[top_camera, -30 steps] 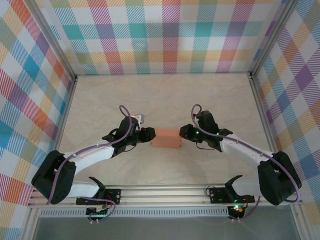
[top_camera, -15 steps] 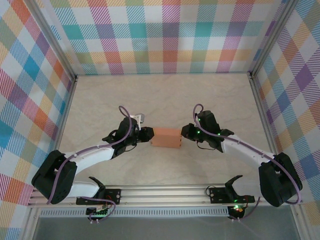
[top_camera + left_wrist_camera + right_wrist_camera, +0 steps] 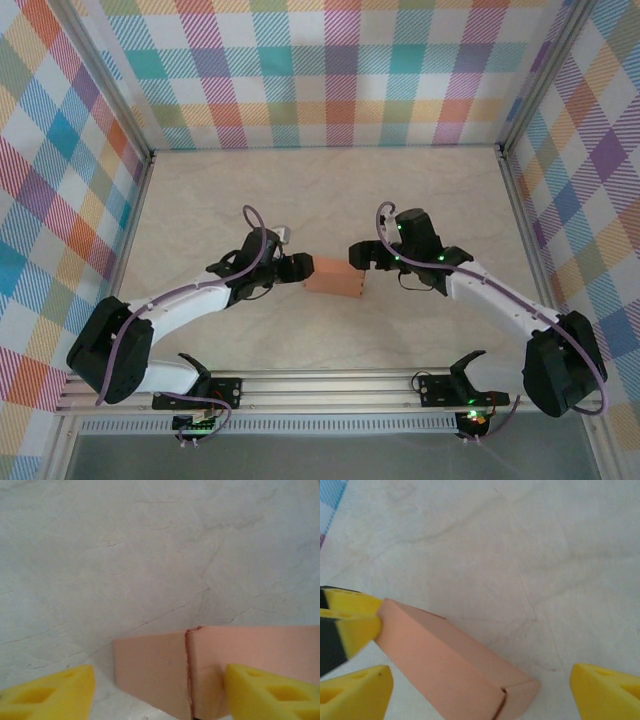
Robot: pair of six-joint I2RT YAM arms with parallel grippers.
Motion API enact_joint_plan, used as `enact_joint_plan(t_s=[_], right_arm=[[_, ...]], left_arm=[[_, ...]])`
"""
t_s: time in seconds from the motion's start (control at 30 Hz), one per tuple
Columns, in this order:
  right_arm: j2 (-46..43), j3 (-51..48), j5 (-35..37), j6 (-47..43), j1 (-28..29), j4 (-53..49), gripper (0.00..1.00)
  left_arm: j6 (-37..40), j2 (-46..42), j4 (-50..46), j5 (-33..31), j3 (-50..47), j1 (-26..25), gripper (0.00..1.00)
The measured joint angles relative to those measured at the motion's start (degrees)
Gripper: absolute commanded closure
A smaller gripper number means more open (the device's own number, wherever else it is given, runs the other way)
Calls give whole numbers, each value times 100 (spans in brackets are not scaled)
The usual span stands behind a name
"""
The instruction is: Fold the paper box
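Sitting at the centre of the top view, the paper box (image 3: 333,278) lies folded shut on the table (image 3: 300,190). The left gripper (image 3: 299,270) is spread around its left end, and the right gripper (image 3: 358,256) gapes wide by its upper right corner. Thin card looks light and easily dented, so pinch the short ends gently.

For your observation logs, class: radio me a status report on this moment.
Left gripper open, straddling paper box end. Right gripper open, hovering at other end. Box folded up, resting on table. Nothing seen blocking.
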Motion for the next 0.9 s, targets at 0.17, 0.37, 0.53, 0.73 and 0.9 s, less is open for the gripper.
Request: enact_joint_plan(t_s=[0.17,0.37,0.53,0.73,0.9], right_arm=[[-15,258,-256,-1335,-157,-203,0],[278,614,-669,-2577,-262,-573,0],[592,649,-909,-3130,-271,-782,2],[990,892,-911,-3654,-179,-1237,4],[1379,1233,-774,-4089,37,-1567,9]], left_arm=[[214,404,-791,0,758,0,17],[363,623,-1377,61,1370,144,5],[415,621,-1685,254,1781,627,1],[551,372,-1974,267,1921,986,0],[691,79,-2144,232,1873,1008,0]])
